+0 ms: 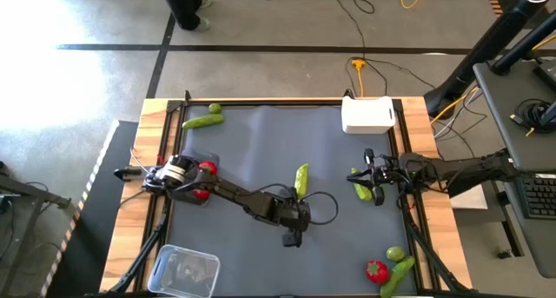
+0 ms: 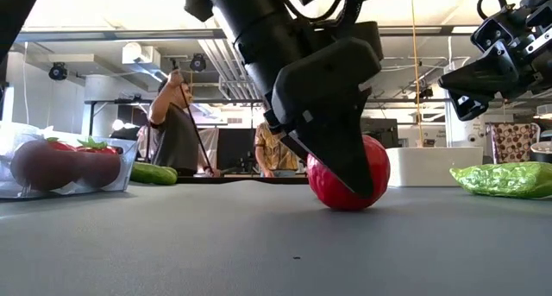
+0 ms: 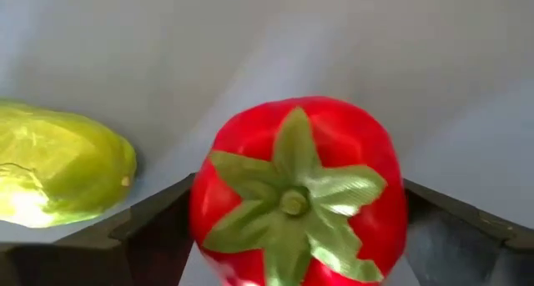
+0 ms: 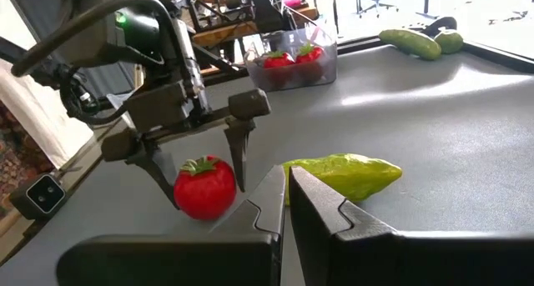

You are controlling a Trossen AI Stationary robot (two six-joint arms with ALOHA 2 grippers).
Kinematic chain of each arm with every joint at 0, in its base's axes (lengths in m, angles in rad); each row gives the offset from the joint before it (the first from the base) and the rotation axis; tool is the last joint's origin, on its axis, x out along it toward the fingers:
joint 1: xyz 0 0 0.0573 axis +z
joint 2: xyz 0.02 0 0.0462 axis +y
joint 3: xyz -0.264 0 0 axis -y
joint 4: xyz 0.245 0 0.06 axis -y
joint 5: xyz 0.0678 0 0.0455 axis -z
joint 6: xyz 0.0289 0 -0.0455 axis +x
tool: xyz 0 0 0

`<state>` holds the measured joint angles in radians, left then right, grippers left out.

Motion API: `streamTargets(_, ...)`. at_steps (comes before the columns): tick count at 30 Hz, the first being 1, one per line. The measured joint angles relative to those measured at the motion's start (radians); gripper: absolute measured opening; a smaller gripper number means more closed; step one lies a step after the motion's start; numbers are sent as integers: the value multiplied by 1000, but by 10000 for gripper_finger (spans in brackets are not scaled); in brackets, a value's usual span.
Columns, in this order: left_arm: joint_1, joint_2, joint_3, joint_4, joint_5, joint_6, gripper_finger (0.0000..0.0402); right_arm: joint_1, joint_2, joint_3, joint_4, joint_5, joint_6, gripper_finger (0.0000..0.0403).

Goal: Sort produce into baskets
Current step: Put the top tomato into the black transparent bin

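A red tomato with a green top (image 3: 296, 194) stands on the grey mat near the table's middle. My left gripper (image 1: 292, 235) comes down over it and is shut on it; the high view hides the tomato under the gripper. A long green piece (image 1: 301, 180) lies just beyond it. My right gripper (image 1: 370, 180) is shut and empty, held above the mat at the right, beside another green piece (image 1: 360, 191). A small tray (image 4: 294, 59) at the left holds red tomatoes. The white box (image 1: 368, 115) stands at the far right, and the clear tub (image 1: 184, 272) at the near left. My left gripper has the tomato's two opposite sides (image 4: 182, 190) between its two fingers (image 4: 237, 153). The fingers come from above, slanting down. The tomato stands upright, green top up, with its underside (image 2: 341, 203) on the mat.
A cucumber (image 1: 202, 121) and a lime ball (image 1: 215, 109) lie at the far left corner. A tomato (image 1: 376, 270), a lime ball (image 1: 395, 254) and a cucumber (image 1: 400, 272) lie at the near right. People stand in the room beyond the table (image 2: 172, 123).
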<state>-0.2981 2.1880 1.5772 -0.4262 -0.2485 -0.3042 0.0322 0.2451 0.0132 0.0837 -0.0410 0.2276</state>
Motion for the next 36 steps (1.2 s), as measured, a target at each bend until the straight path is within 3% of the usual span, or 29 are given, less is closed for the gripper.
streamTargets(7, -1, -7, -1, -13, -3, -2, 286, 0, 0, 0, 0, 0, 0, 13)
streamTargets(12, -7, -72, -2, -95, -38, -70, 280, 0, 0, 0, 0, 0, 0, 13)
streamTargets(19, -34, -264, -19, -497, -317, -226, 283, 0, 0, 0, 0, 0, 0, 13)
streamTargets(25, -21, -506, -228, -787, -398, -531, 283, 0, 0, 0, 0, 6, 0, 13)
streamTargets(31, 40, -762, -476, -1005, -395, -1053, 284, 0, 0, 0, 0, 12, 0, 13)
streamTargets(36, 122, -883, -617, -1025, -381, -1134, 284, 0, 0, 0, 0, 14, 0, 13)
